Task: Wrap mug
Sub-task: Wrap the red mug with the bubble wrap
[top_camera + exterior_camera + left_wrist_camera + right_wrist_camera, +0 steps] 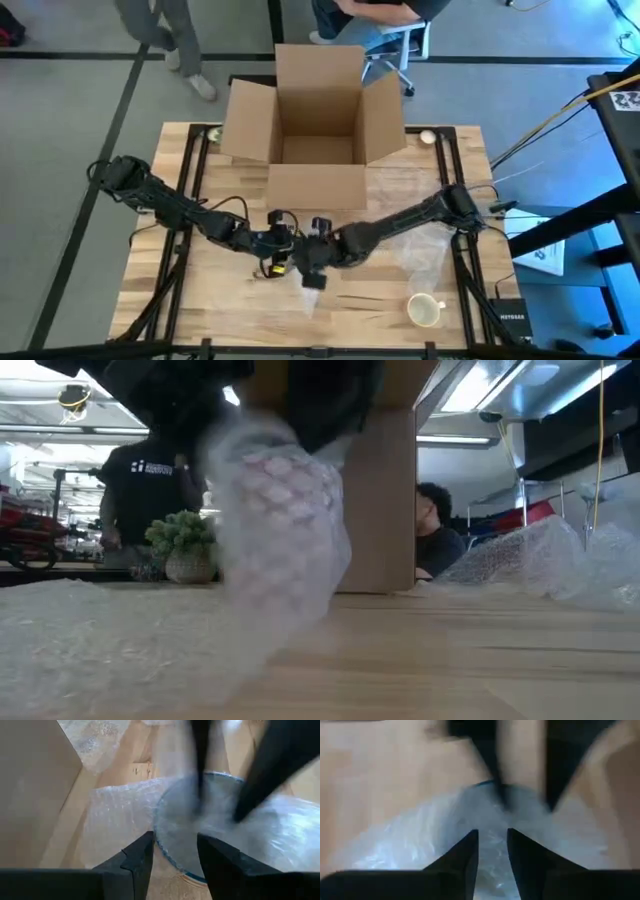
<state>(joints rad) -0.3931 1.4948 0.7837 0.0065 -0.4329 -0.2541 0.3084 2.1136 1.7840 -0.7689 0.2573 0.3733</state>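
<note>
Midway, left gripper (172, 857) and right gripper (492, 852) were open over the bubble wrap (285, 510) around a blue-rimmed mug (200, 820); cardboard box (318, 125) was empty, a cream mug (426, 309) unwrapped.

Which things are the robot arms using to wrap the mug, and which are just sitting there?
In use: bubble wrap bundle, left gripper, right gripper.

Sitting there: cardboard box, cream mug, loose bubble wrap, potted plant.
</note>
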